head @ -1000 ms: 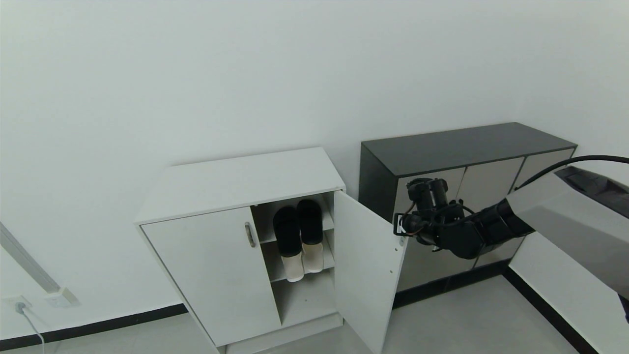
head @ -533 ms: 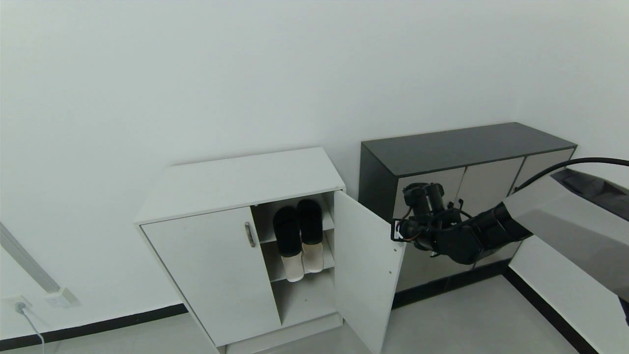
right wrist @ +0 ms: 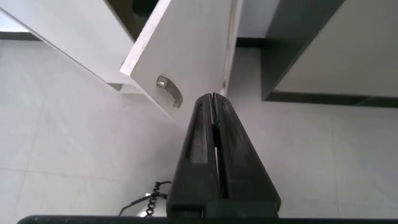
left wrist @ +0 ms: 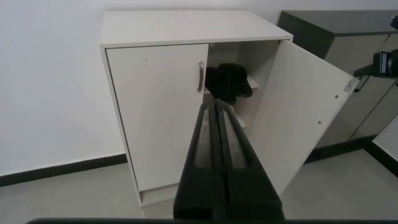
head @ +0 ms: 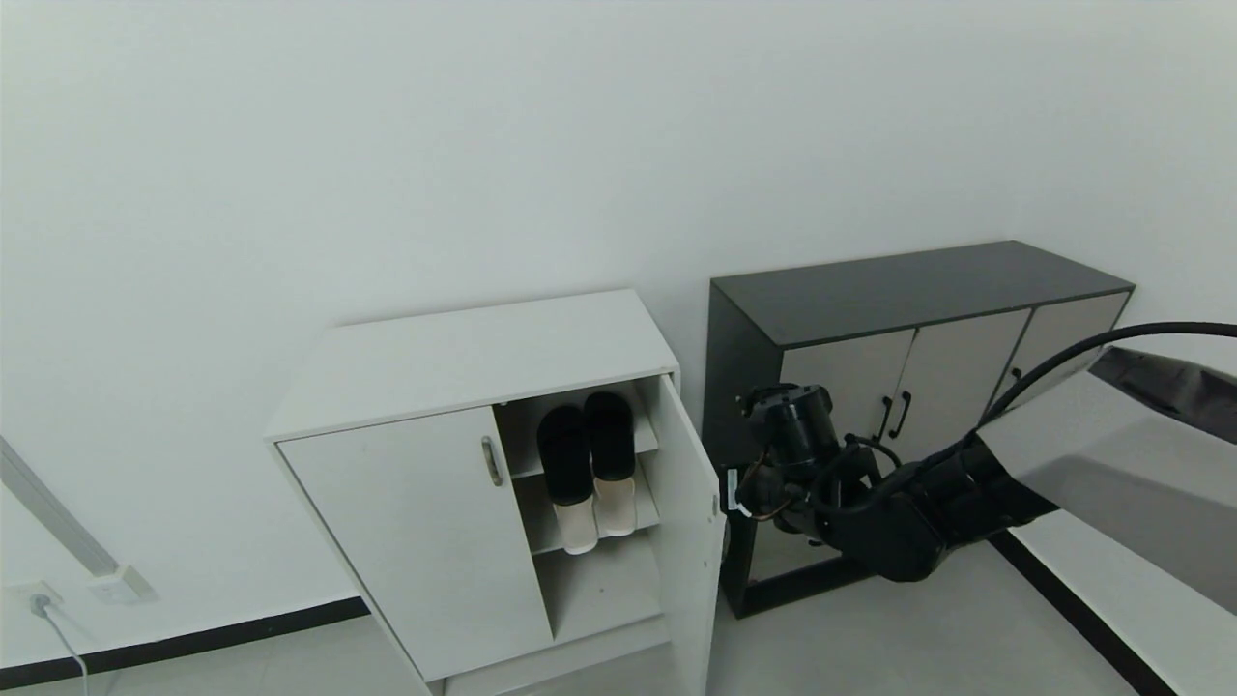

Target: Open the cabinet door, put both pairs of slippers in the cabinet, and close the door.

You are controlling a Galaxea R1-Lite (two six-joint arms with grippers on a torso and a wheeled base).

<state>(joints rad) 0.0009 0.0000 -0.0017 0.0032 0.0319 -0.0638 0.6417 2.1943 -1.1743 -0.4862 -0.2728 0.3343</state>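
The cabinet (head: pixel 464 358) holds both pairs of slippers (head: pixel 587 464). Its door (head: pixel 691 522) stands half open, long edge upright. My right jaws, shut and empty, sit just beside it at three o'clock, nearer than my left jaws, also shut.

No legible text, number, brand or sign in any view. The white two-door wooden cabinet (head: pixel 454 367) and the dark grey-topped sideboard with grey doors (head: pixel 908 285) have plain faces. A small white patch (head: pixel 732 480) at the front of the black right arm (head: pixel 899 527) is too small to read.
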